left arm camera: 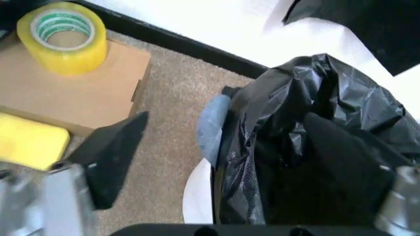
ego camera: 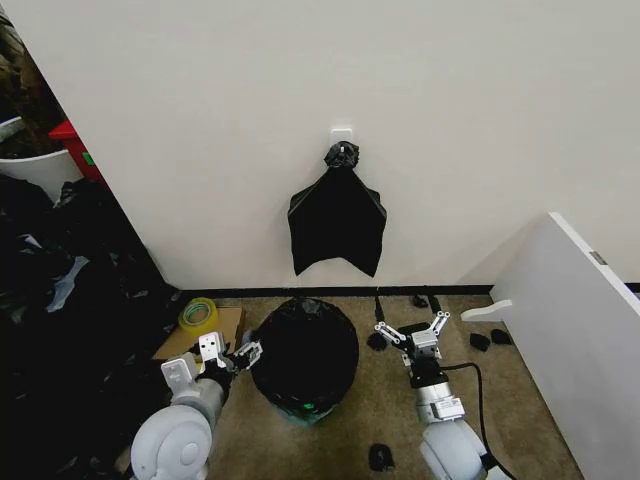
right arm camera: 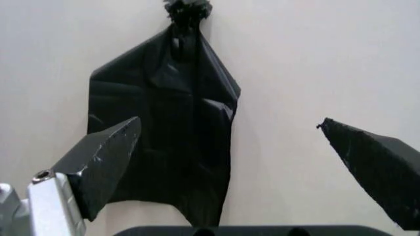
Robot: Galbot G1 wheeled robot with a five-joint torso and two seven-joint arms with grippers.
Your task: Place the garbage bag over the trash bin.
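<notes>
A big heap [ego camera: 60, 300] of black plastic lay along the left wall on the brown carpet [ego camera: 510, 400]. Beside it sat a flat cardboard box [ego camera: 215, 330] carrying a roll of yellow tape [ego camera: 198, 314], with a yellow pad [left arm camera: 26, 142] next to the box in the left wrist view. The left gripper [ego camera: 228, 352] was low at the bag's left side, its jaws spread apart, one finger [left arm camera: 111, 152] over the carpet and the other lost against the plastic. In the middle, near the black skirting, stood the bin [left arm camera: 195, 196], almost wholly draped by the bag [ego camera: 305, 352]; just a sliver of its white wall showed under the plastic. The bag looked glossy and wrinkled, with a grey sheen on its folds. On the pale wall above, a flat black bundle [ego camera: 337, 222] hung from a white hook [ego camera: 341, 133] by its knotted top. Right of the bin, the right gripper [ego camera: 418, 328] hovered over the carpet with its jaws wide open and empty. Small dark bits [ego camera: 490, 340] lay about, and a white panel [ego camera: 575, 330] closed the right side.
</notes>
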